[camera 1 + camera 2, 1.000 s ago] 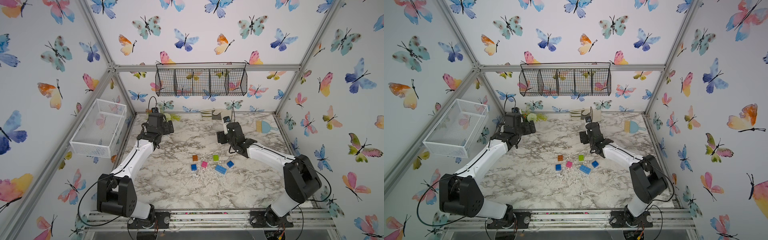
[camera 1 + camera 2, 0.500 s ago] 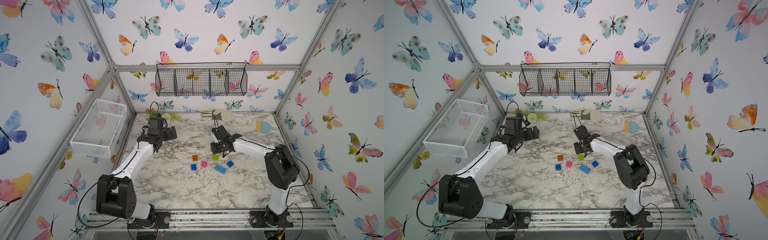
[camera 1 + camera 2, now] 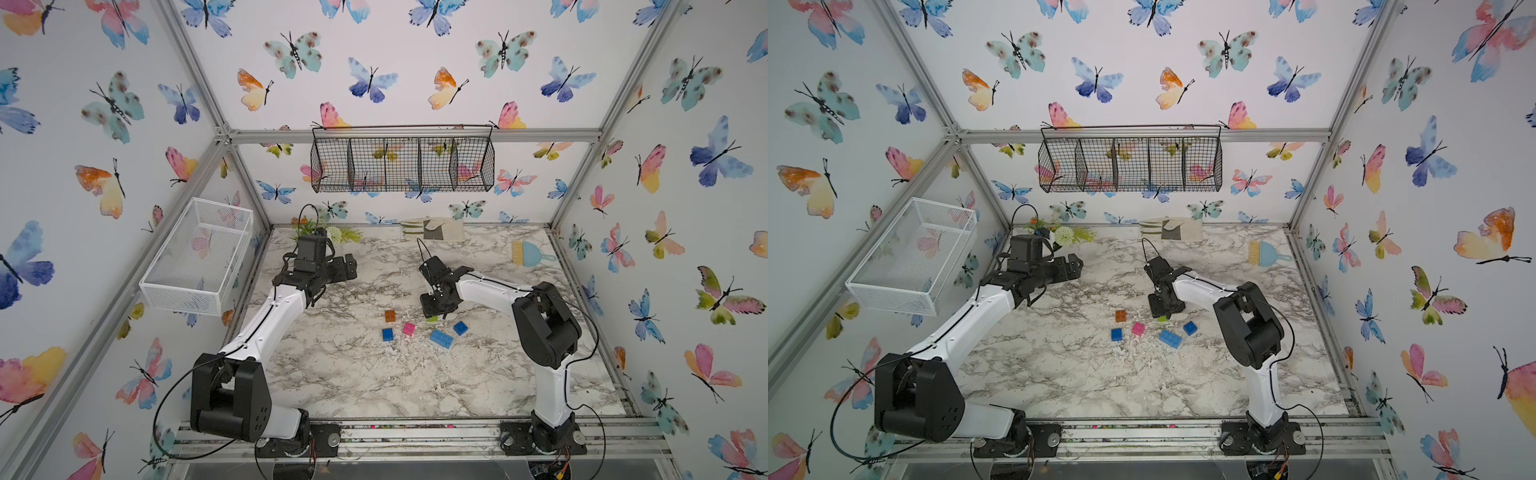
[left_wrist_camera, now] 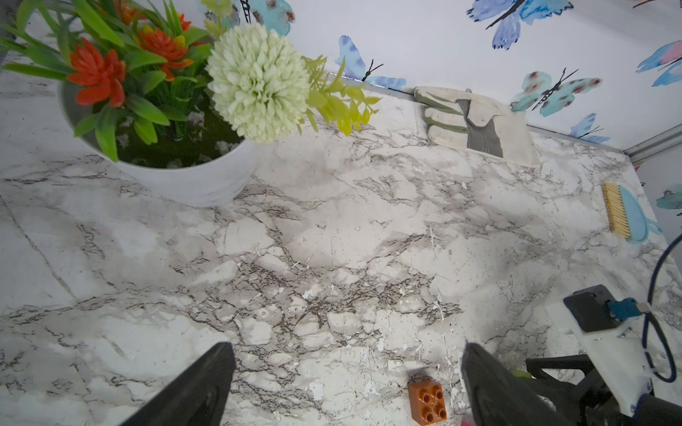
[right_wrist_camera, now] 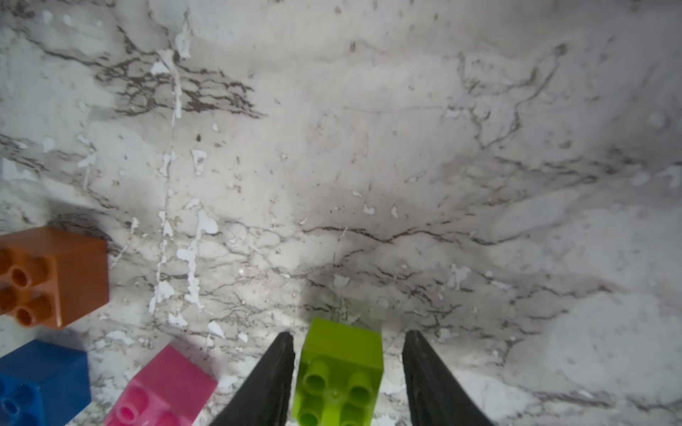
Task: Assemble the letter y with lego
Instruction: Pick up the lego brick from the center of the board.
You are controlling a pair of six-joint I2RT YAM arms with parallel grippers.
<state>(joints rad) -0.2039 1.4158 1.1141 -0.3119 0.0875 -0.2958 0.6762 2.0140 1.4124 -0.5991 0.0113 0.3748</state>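
My right claw [image 5: 348, 333] straddles green brick [image 5: 339, 369]; a gap shows at one finger. Pink brick [image 5: 166, 383] near the other finger: tight passage there. Orange brick [image 5: 51, 276] and blue brick [image 5: 40, 380] lie beyond it. Tabletop [image 5: 369, 147] ahead open. My left claw [image 4: 345, 346]: open tabletop ahead, flower pot [image 4: 184, 177] and glove [image 4: 476, 121] beyond.

A potted plant [image 3: 328, 233] stands at the tabletop's [image 3: 374, 374] far left corner. A work glove [image 3: 432, 228] lies along the far edge, and a light blue brush [image 3: 530, 253] near the far right corner.
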